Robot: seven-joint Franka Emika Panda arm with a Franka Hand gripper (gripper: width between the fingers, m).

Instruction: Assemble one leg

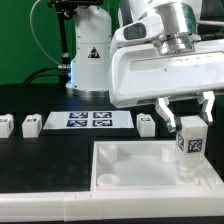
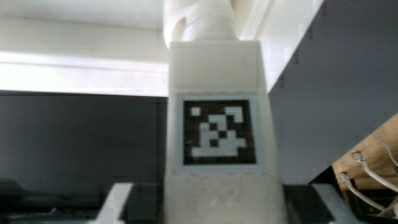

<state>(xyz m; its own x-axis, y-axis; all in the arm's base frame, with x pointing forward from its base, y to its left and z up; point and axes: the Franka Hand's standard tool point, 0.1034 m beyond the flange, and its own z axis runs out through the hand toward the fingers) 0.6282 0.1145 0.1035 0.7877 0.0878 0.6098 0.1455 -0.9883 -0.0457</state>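
My gripper (image 1: 187, 112) is shut on the top of a leg (image 1: 189, 145), a small white block with a black-and-white tag on its side. I hold it upright over the near right part of the large white panel (image 1: 130, 165), its lower end at or in the panel's corner socket. In the wrist view the leg (image 2: 217, 120) fills the middle, tag facing the camera, with my fingers (image 2: 134, 205) pressed on both sides of it.
The marker board (image 1: 88, 122) lies behind the panel. Loose legs lie on the black table: two at the exterior view's left (image 1: 5, 126) (image 1: 31, 126) and one right of the board (image 1: 146, 124). The arm's white base (image 1: 88, 55) stands behind.
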